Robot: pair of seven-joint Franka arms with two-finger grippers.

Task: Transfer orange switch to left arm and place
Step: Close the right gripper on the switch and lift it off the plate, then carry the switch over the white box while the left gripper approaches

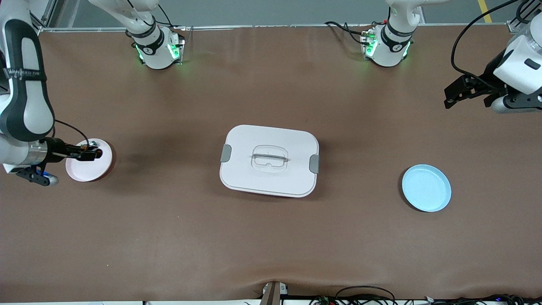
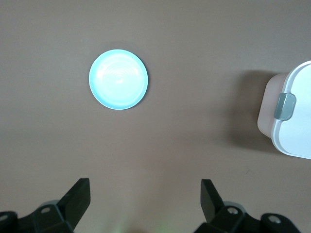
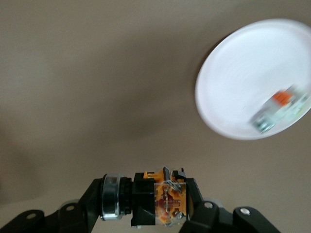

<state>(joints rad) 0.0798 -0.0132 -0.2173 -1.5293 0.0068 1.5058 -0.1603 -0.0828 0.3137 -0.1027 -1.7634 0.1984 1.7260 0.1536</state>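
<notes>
My right gripper (image 1: 94, 153) is shut on the orange switch (image 3: 156, 196), a black body with an orange end block and a silver-ringed cap, held crosswise between the fingers. It hangs above the pink plate (image 1: 87, 173) at the right arm's end of the table. The white lidded box (image 1: 271, 180) with grey side clips sits mid-table. My left gripper (image 1: 451, 96) waits open and empty in the air at the left arm's end, with bare table between its fingers (image 2: 77, 196). In its wrist view I see one end of the box (image 2: 297, 127).
A blue plate (image 1: 426, 187) lies empty toward the left arm's end, nearer the front camera than the box; it also shows as a blue plate (image 2: 118, 79) in the left wrist view. On the pink plate (image 3: 238, 82) rests a small white-and-silver part (image 3: 281, 109) with a red bit.
</notes>
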